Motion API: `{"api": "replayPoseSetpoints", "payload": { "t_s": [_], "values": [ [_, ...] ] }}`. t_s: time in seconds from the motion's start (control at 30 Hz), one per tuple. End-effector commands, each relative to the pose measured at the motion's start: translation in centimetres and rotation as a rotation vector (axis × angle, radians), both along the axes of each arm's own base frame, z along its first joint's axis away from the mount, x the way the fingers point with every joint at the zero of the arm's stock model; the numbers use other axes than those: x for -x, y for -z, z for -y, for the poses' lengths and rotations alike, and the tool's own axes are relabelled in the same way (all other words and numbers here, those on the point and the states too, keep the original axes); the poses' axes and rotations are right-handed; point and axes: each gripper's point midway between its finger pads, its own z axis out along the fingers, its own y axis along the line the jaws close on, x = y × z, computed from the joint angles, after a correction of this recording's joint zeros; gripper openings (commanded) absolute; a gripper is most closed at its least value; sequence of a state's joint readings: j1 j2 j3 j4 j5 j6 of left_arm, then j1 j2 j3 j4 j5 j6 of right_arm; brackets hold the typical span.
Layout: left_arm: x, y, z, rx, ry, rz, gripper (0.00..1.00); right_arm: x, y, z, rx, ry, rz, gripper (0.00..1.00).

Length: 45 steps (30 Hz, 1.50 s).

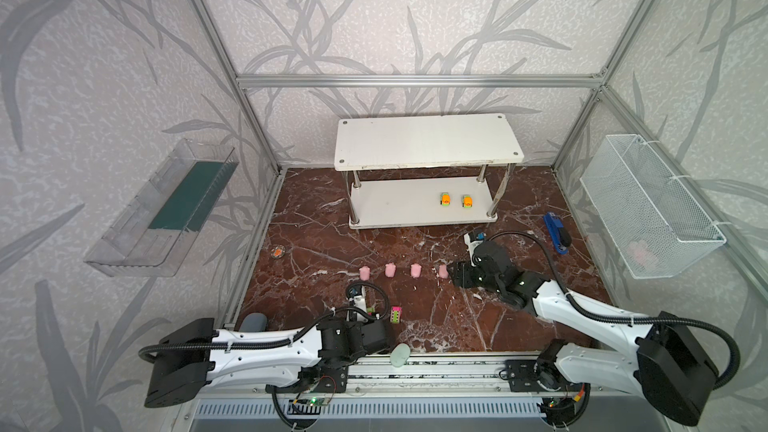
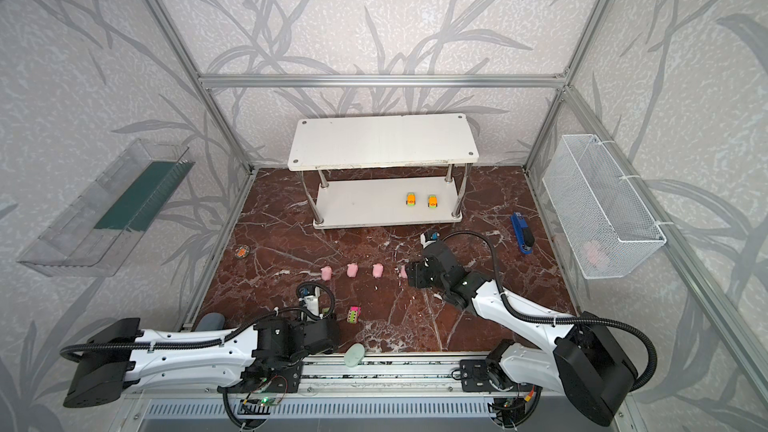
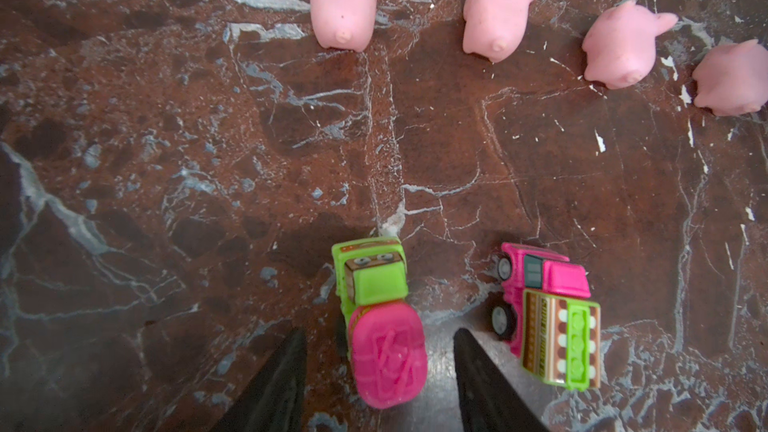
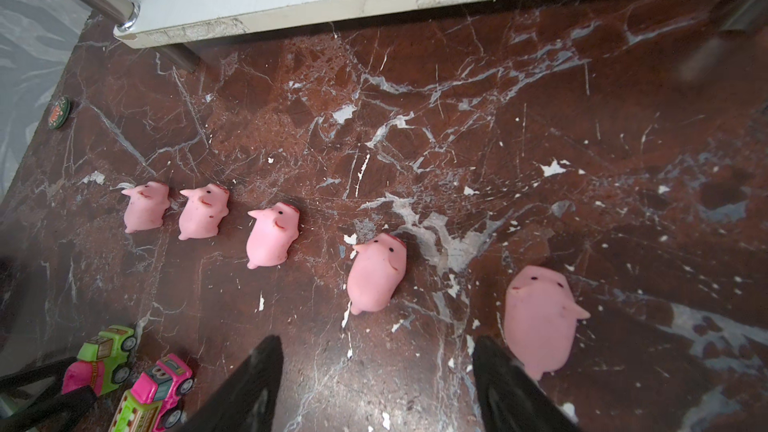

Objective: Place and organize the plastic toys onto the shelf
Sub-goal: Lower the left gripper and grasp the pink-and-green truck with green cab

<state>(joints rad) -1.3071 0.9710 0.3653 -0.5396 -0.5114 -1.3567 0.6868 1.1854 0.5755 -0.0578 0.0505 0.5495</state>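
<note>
The white two-tier shelf (image 1: 399, 205) stands at the back, with two orange toy cars (image 1: 445, 199) (image 1: 467, 201) on its lower board. Several pink pigs (image 1: 390, 270) stand in a row on the marble floor. My left gripper (image 3: 379, 332) is open, its fingers either side of a green-and-pink car (image 3: 374, 284) with a gap on each side. A pink car (image 3: 548, 313) lies just beside it. My right gripper (image 4: 375, 339) is open over bare floor at the row's right end. One pig (image 4: 540, 317) lies just outside one of its fingers.
A blue stapler-like object (image 1: 557, 232) lies right of the shelf. A mint oval (image 1: 400, 354) sits at the front edge and a small round disc (image 1: 277, 251) at the left. A wire basket (image 1: 648, 209) and a clear tray (image 1: 162, 209) hang on the side walls.
</note>
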Motion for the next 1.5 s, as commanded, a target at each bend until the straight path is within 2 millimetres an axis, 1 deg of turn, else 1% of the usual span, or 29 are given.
{"api": "replayPoseSetpoints", "payload": {
  "t_s": [0.0, 0.27, 0.53, 1.07, 1.23, 1.3, 1.47],
  "values": [
    [-0.6, -0.2, -0.5, -0.009, -0.037, 0.032, 0.54, 0.0, 0.4, 0.2, -0.006, 0.004, -0.004, 0.73],
    [-1.0, -0.2, -1.0, -0.01, -0.062, 0.039, 0.47, -0.1, 1.0, 0.4, -0.01, 0.01, -0.017, 0.73],
    [-1.1, 0.2, -1.2, -0.015, -0.069, 0.026, 0.46, -0.1, 1.3, 0.5, -0.013, 0.015, -0.026, 0.73],
    [-1.1, 1.0, -0.6, -0.02, -0.052, -0.016, 0.42, -0.3, 1.7, 0.3, -0.018, 0.017, -0.042, 0.72],
    [-1.0, 1.3, -0.8, -0.032, -0.057, -0.029, 0.36, -0.4, 1.7, 0.3, -0.017, 0.017, -0.044, 0.72],
    [-1.0, 1.3, -0.7, -0.029, -0.058, -0.03, 0.32, -0.4, 1.7, 0.3, -0.017, 0.017, -0.043, 0.72],
    [-1.1, 1.2, -0.9, -0.033, -0.064, -0.029, 0.26, -0.4, 1.6, 0.4, -0.017, 0.02, -0.043, 0.72]
  ]
}}
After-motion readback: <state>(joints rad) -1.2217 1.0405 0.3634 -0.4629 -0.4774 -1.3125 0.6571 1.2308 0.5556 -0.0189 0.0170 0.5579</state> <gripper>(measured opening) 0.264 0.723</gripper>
